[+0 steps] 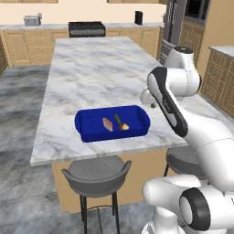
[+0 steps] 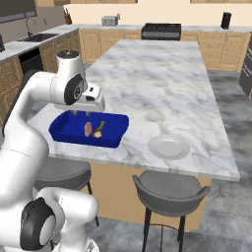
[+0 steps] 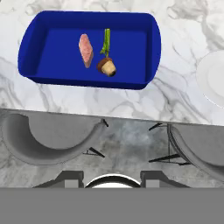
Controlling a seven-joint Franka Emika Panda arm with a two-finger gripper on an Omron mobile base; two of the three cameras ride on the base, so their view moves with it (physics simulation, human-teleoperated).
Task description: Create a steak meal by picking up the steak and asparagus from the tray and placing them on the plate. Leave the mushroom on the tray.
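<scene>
Three foods lie together in the tray [image 3: 39,65]: the steak [image 3: 85,50], the asparagus [image 3: 106,41] just beside it, and the mushroom [image 3: 107,66] at the stalk's lower end, all ahead of and below the claw [image 2: 81,113]. That claw hangs short of the tray's near rim, holding nothing; whether its jaws stand apart I cannot tell. Off to the claw's right on the bench [image 2: 162,78] waits the bare plate [image 2: 169,146]. Best come straight down over the steak, jaws across its narrow width, clear of asparagus and mushroom.
</scene>
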